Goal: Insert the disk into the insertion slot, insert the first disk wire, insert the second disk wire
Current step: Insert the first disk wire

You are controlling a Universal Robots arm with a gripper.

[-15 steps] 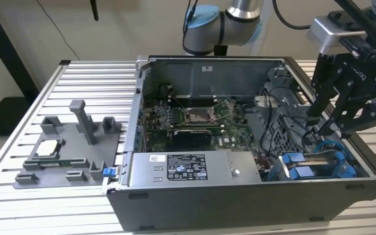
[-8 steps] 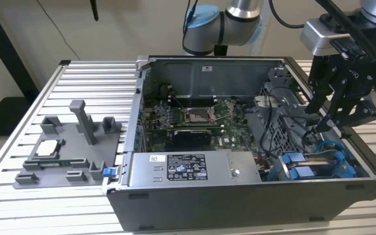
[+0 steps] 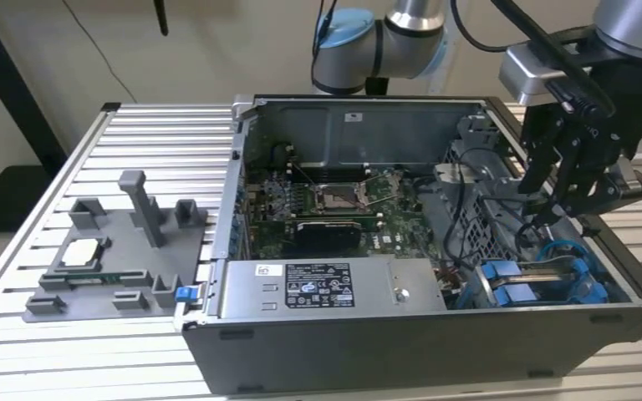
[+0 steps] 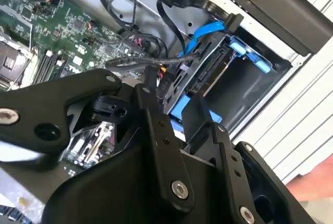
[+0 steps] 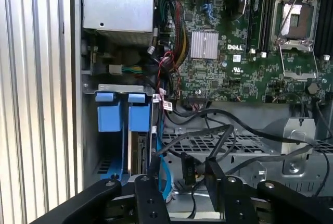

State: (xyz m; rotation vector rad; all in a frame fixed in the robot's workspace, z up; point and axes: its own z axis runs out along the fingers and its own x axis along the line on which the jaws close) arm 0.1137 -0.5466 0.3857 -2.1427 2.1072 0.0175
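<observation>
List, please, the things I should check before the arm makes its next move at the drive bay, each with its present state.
1. Disk in the insertion slot: ok, its blue carrier appears to sit inside the bay.
2. Gripper open: ok, the fingers stand apart in both wrist views.
3. Black connector lined up between the fingers: ok, but whether it touches them, cannot tell.
4. Disk wires plugged into the disk: cannot tell, the joint is hidden.
5. Loose black cables away from the gripper: not ok, they cross right beside it.
</observation>
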